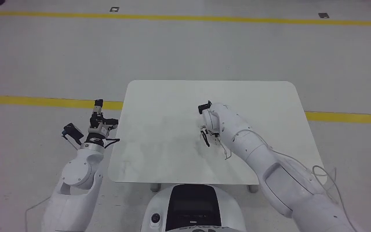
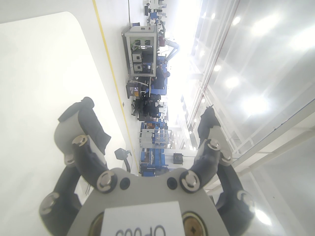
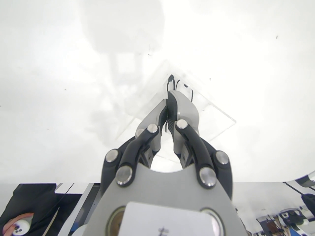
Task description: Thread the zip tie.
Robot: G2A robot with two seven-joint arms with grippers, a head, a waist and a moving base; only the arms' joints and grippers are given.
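White table (image 1: pixel 168 101) with rounded corners, pretty plain. The only thing sitting directly on it is 1 clear, flat square tray (image 3: pixel 215 120), roughly mid-table and a bit toward the near side. There's a thin black zip tie (image 3: pixel 169 78) at the tray. The tabletop also has a few tiny dark specks (image 3: pixel 276 36).

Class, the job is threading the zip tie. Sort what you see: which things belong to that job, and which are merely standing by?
Belong to the job:
zip tie, black, at the shut right gripper's tips
clear plate beneath it
table

Standing by:
left gripper, open, beside the table's edge
yellow floor line
cabinet in the room behind
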